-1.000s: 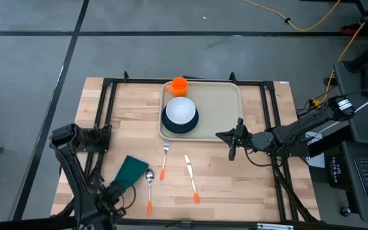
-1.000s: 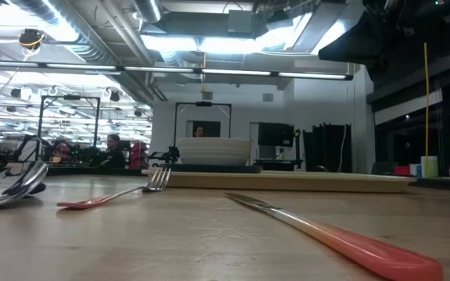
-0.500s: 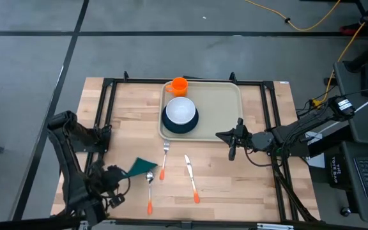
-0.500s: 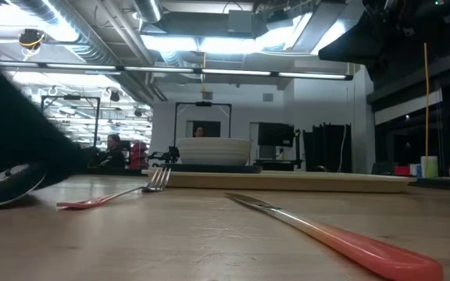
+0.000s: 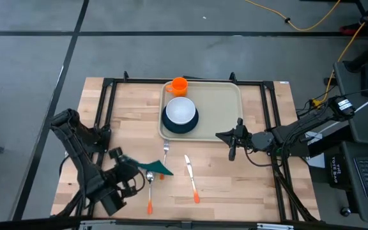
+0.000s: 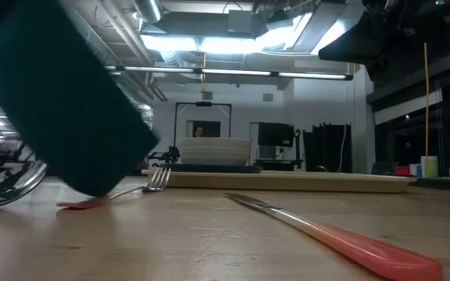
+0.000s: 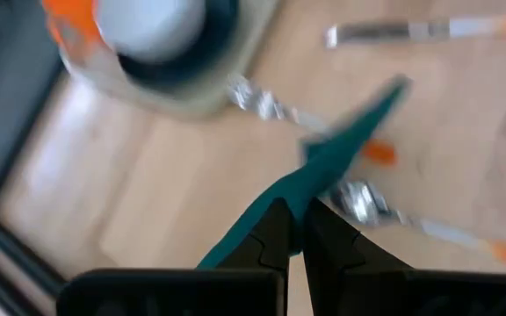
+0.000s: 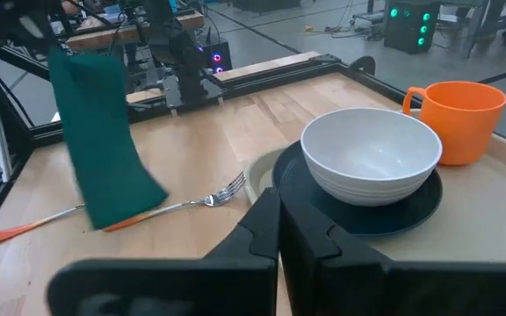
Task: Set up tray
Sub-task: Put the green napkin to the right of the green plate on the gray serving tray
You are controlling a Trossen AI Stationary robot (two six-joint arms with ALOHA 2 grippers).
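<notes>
The beige tray (image 5: pixel 219 105) lies at the table's far middle, carrying a dark teal plate (image 5: pixel 171 124) with a white bowl (image 5: pixel 181 110) and an orange cup (image 5: pixel 179 85). My left gripper (image 5: pixel 131 168) is shut on a dark green napkin (image 5: pixel 152 167), which hangs above the spoon (image 5: pixel 150 188) and the fork (image 5: pixel 165 156). An orange-handled knife (image 5: pixel 190 179) lies to their right. My right gripper (image 5: pixel 232 145) is shut on nothing, at the tray's near right corner. My left gripper pinches the napkin by its upper edge (image 7: pixel 310 189) between its two fingers, slanting down from the table's left. The napkin hangs below the fingers (image 8: pixel 104 140). Its lower end (image 6: pixel 92 183) is right by the fork's handle; whether it touches, I cannot tell.
A black metal frame (image 5: pixel 107 102) runs around the wooden table top. There is bare wood left of the tray (image 5: pixel 133 108) and free tray floor to the right of the bowl (image 5: pixel 222 102). Beyond the table, the room shows racks and lights.
My left gripper has risen and gone toward the table's right, rolling its wrist, still shut on the napkin. The napkin, which lay on the table near the left front, is now lifted and hangs over the spoon and the fork's handle.
</notes>
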